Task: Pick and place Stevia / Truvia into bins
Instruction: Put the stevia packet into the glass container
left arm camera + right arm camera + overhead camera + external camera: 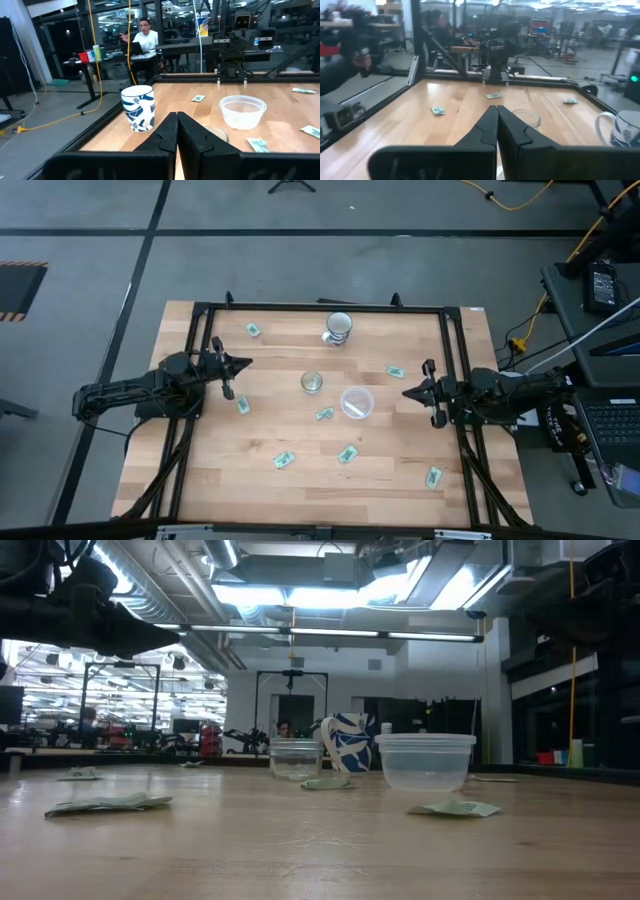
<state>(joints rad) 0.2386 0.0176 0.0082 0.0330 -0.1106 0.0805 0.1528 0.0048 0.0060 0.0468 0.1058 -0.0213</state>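
Near edge: one packet (433,476) lies by the desk (300,480) corner on the right arm's side, two more, (284,460) and (347,453), sit a little farther in.
Low view foreground: a flat green-white packet (108,804) lies at left and another (461,808) in front of the plastic cup (425,761).
Middle: the wider translucent white cup (356,402) stands just right of centre, with a packet (324,415) just beside it; the narrow clear glass (312,383) stands near it toward the left arm; a packet (243,406) lies near the left pincer.
Left pincer (240,364): hovers over the desk's left edge, fingers pressed together, holding nothing; in its wrist view the closed tips (176,131) point toward the mug and the plastic cup (242,111).
Right pincer (410,392): hovers at the desk's right edge, fingers likewise pressed together and empty; its wrist view shows the tips (496,123) aimed at the glass (526,118).
Farther: a packet (395,371) lies between the right pincer and the mug.
Far side: the blue-patterned white mug (338,328) stands near the back edge, and a packet (254,330) lies well to its left.
All packets: on the wood, outside both cups.
Beyond: a person (145,36) sits at a workstation in the room.
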